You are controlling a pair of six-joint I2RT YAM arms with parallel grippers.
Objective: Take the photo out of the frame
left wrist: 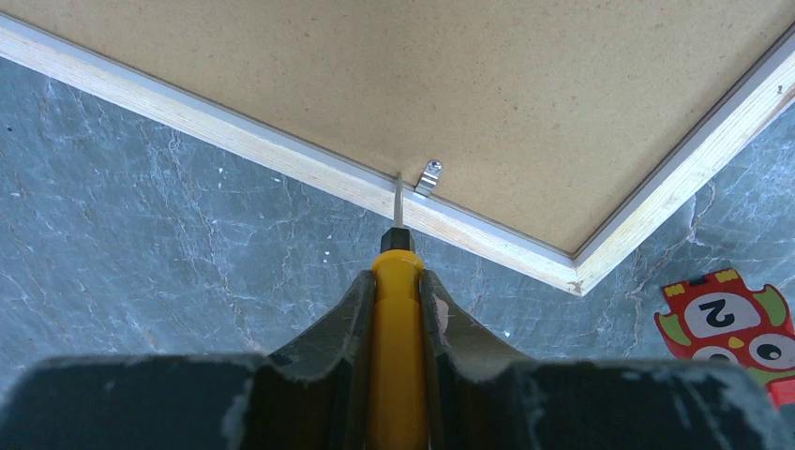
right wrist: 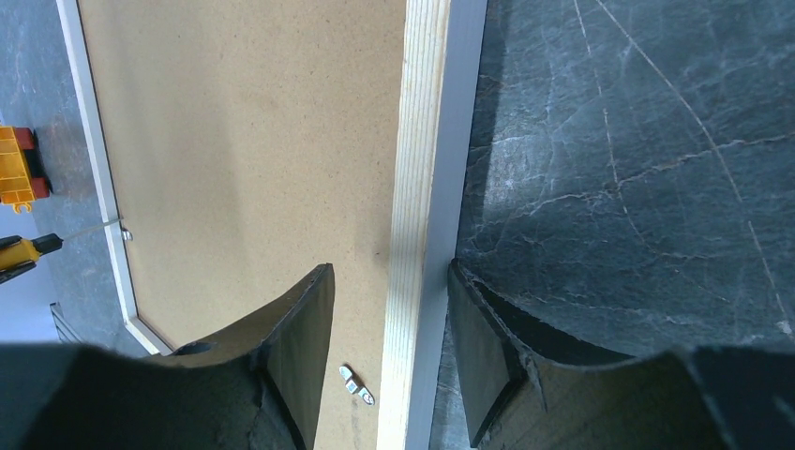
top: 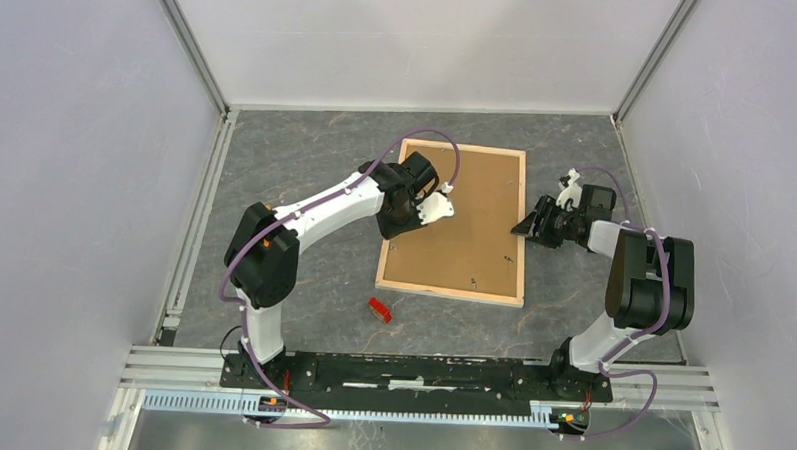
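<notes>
The frame edge lies between spread right fingers; left fingers pinch a screwdriver at the opposite edge; backing board hides the photo.

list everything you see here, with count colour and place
frame: 1, white with pale wood edges, back up, mid-table
backing: 1, brown, in the frame
clips: several, metal, along the backing's edge
screwdriver: 1, yellow handle, tip at the frame's left edge beside a clip
owl tile: 1, red, on the table by the frame's near-left corner
table: 1, grey marble
photo: none visible
left gripper: shut on the screwdriver
right gripper: open, straddling the frame's right edge
</notes>
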